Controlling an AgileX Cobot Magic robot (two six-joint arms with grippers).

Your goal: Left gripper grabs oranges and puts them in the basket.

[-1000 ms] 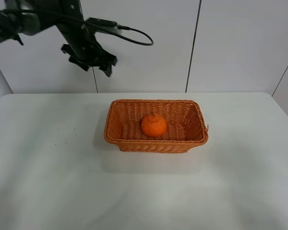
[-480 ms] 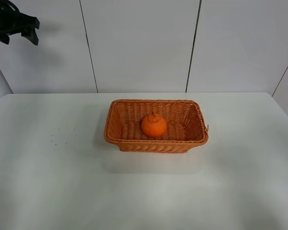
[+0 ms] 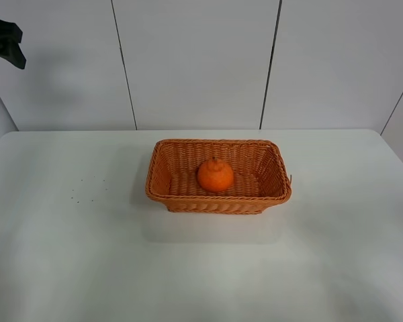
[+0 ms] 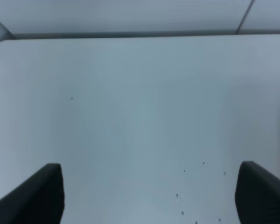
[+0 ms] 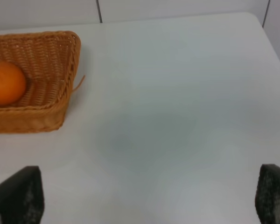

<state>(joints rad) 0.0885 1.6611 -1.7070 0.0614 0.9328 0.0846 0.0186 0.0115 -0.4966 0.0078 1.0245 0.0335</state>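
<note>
Orange [image 3: 215, 175] sits in the middle of the basket [image 3: 218, 202]. We see that the left gripper [image 3: 7, 43] has pulled far away from the basket in the last second, its fingers [image 4: 35, 196] spread and holding nothing. We judge the placing is finished.
</note>
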